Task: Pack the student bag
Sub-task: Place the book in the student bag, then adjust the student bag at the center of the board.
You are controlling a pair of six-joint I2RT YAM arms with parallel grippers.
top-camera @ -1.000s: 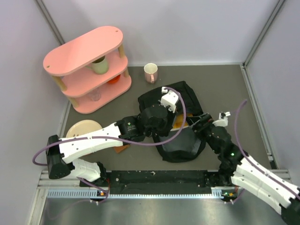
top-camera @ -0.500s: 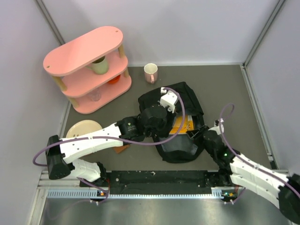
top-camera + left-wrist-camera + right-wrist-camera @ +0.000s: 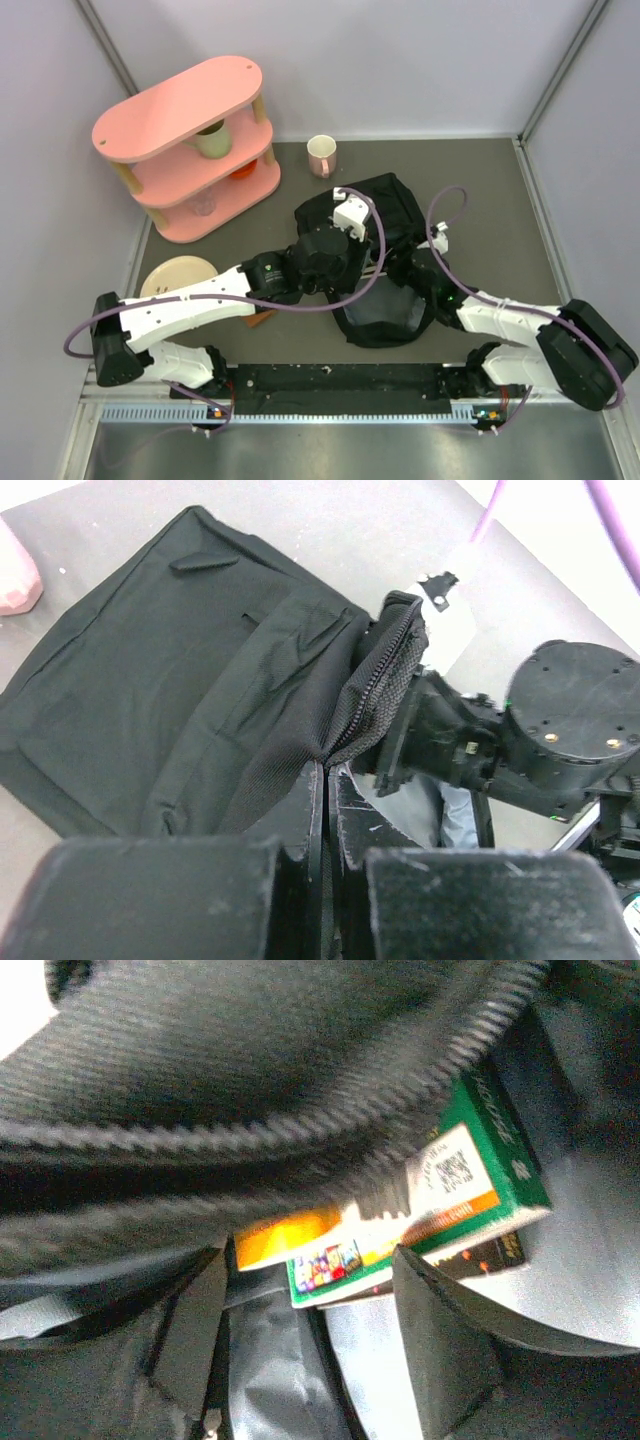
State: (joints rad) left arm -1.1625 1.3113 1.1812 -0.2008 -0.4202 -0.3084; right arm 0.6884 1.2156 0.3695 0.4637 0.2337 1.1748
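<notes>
Right of pink shelf (image 3: 185, 105), student bag (image 3: 395, 200) lies w/ mouth toward right gripper (image 3: 310, 1270), whose spread fingers are inside w/ green-orange book (image 3: 440, 1185) just ahead, long axis slanting across them; left gripper (image 3: 325, 780), clenched on zip edge (image 3: 385, 685), holds mouth up.

Grey table (image 3: 480, 190) carries shelf (image 3: 180, 110), mug (image 3: 321, 155), plate (image 3: 178, 272), student bag (image 3: 400, 205).

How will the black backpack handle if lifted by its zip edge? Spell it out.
Likely floppy: the backpack fabric folds and drapes where the left claw pinches it. Probably sags unevenly, since a green book sits inside. Unlikely to slip; the weave looks coarse.
</notes>
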